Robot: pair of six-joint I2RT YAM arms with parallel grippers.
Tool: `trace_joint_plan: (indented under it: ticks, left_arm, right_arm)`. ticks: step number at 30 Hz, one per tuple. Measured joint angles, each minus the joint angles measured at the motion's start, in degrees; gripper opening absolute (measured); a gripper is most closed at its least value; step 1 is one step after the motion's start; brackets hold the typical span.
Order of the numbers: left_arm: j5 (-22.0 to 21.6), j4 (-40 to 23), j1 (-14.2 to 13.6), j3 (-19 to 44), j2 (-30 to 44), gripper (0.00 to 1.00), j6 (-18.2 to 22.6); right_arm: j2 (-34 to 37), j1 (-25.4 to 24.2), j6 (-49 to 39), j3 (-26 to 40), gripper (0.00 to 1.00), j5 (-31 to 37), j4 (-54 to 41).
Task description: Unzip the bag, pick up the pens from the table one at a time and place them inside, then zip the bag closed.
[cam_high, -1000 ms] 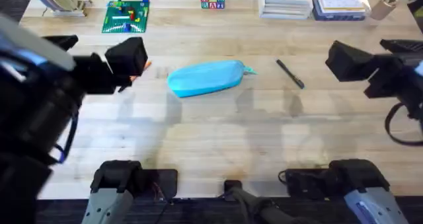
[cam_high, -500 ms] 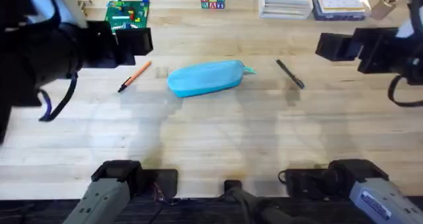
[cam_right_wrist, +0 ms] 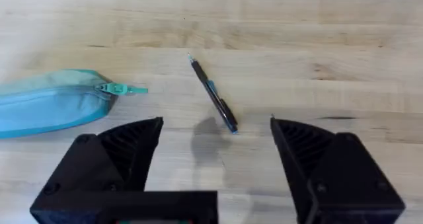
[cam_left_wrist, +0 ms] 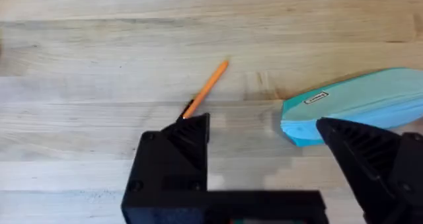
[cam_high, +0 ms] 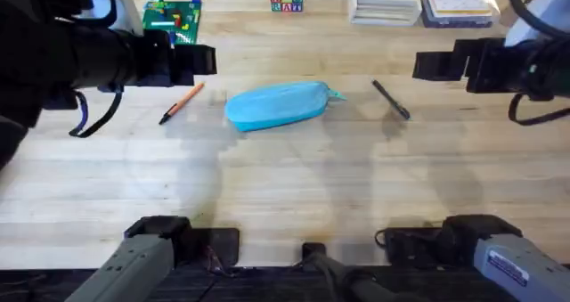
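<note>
- We are at the very start: the bag [cam_high: 277, 104] is zipped shut and both pens lie out on the table [cam_high: 294, 186].
- Close to us the table is bare wood. Farther out, in the middle, lies our light blue bag, with its small teal pull tab [cam_right_wrist: 125, 89] at the end near our right arm.
- The orange pen [cam_high: 182, 102] lies just beside the bag's other end. The black pen [cam_high: 390, 99] lies near the tab end.
- Our left gripper [cam_left_wrist: 264, 128] hangs over the orange pen and the bag's end, jaws wide and holding nothing.
- Our right gripper [cam_right_wrist: 217, 128] hangs over the black pen, jaws wide and holding nothing too.
- Next, we think, one gripper should hold the bag down while the other pinches the tab and pulls.
</note>
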Motion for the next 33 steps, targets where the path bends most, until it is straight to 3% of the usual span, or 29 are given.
trace_joint_plan:
  ticks: [20, 26, 33]
  left_arm:
    - [0.51, 1.07, 0.00, 0.00, -0.02, 0.993, 0.27]
    - [7.20, 0.85, 0.84, 0.00, -0.02, 0.992, 8.25]
    - [22.20, -0.15, 8.21, 0.00, -0.02, 0.992, 22.33]
  right_arm:
    - [0.00, 0.00, -0.02, 0.24, 0.996, -0.02, -0.04]
    - [0.00, 0.00, 0.00, 0.24, 0.996, -0.02, -0.07]
    - [0.00, 0.00, 0.00, 0.24, 0.997, -0.02, -0.06]
